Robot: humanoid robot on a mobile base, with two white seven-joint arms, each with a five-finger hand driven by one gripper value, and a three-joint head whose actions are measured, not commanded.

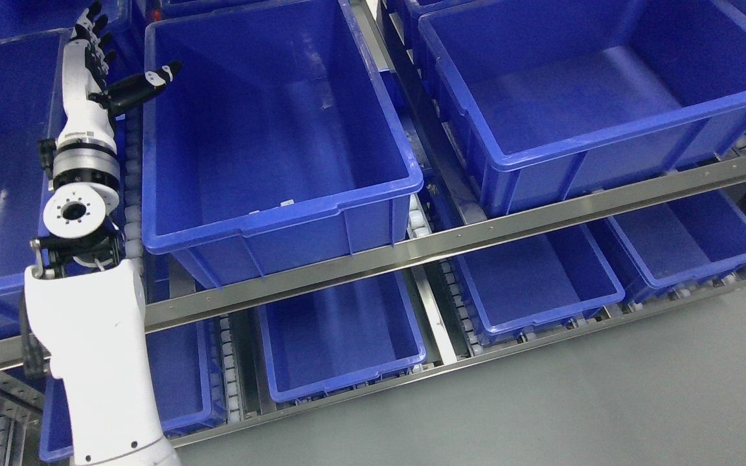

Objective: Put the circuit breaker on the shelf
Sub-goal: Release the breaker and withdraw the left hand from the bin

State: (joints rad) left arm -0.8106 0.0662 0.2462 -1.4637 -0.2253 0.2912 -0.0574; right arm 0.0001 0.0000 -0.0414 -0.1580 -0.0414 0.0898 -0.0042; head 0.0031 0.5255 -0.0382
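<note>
Nearest us, a grey floor (pixel 606 388) runs along the bottom right. Our left arm (pixel 98 362) rises from the lower left, white and upright, in front of a metal shelf rail (pixel 451 239) that crosses the view. Below the rail sit the lower blue bins (pixel 340 336). Above it, a large blue bin (pixel 269 129) stands just right of our left hand (pixel 98 68). The hand points away from us, fingers (pixel 91 22) spread wide, thumb (pixel 153 81) reaching over the bin's left rim. It holds nothing. We see no circuit breaker anywhere, in the hand or the bins, so we cannot tell which way it lies. Farther right is another blue bin (pixel 606 84). Our right arm is out of view.
</note>
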